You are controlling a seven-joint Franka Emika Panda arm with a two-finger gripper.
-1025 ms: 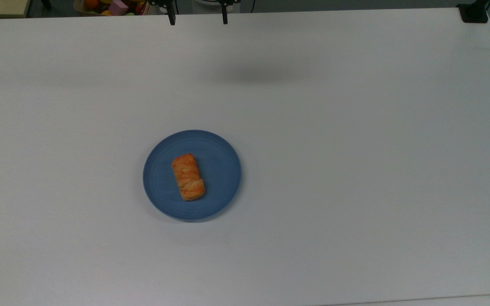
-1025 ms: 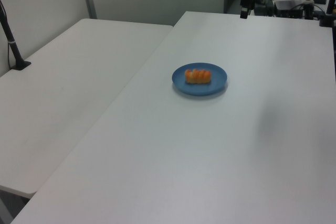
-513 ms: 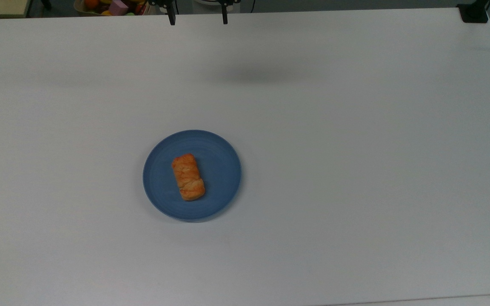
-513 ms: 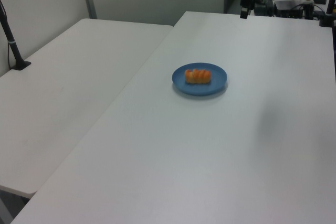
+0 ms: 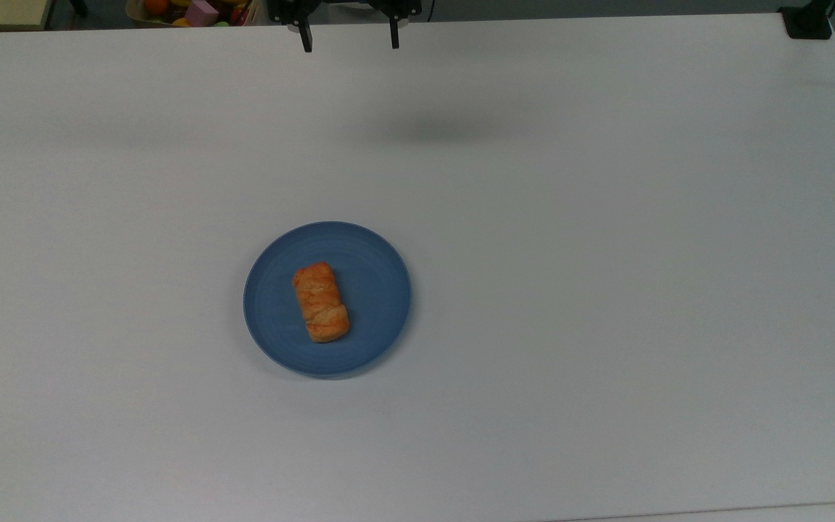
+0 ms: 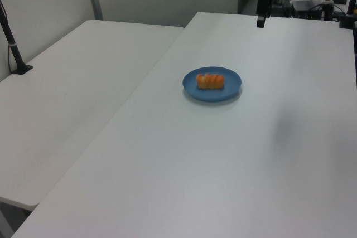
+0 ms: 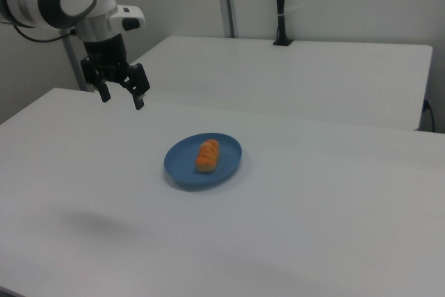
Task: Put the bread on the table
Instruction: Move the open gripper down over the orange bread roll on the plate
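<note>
A small oblong golden-orange bread roll (image 5: 321, 301) with a braided, glossy crust is seen lying flat on a round blue plate (image 5: 374, 290), a little off the plate's centre toward the top view's left. Its long axis is pointed roughly at the tabletop's far and near edges in the top view. The large matte white tabletop (image 5: 606, 290) is spread beneath, plain and rectangular.

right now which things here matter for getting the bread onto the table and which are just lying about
Part of the job:
- bread, lying on the blue plate
- table, where it should end up
- claw, open, up above the far edge of the table

Just lying about:
- basket of coloured toys beyond the table
- second white table
- black pole
</note>
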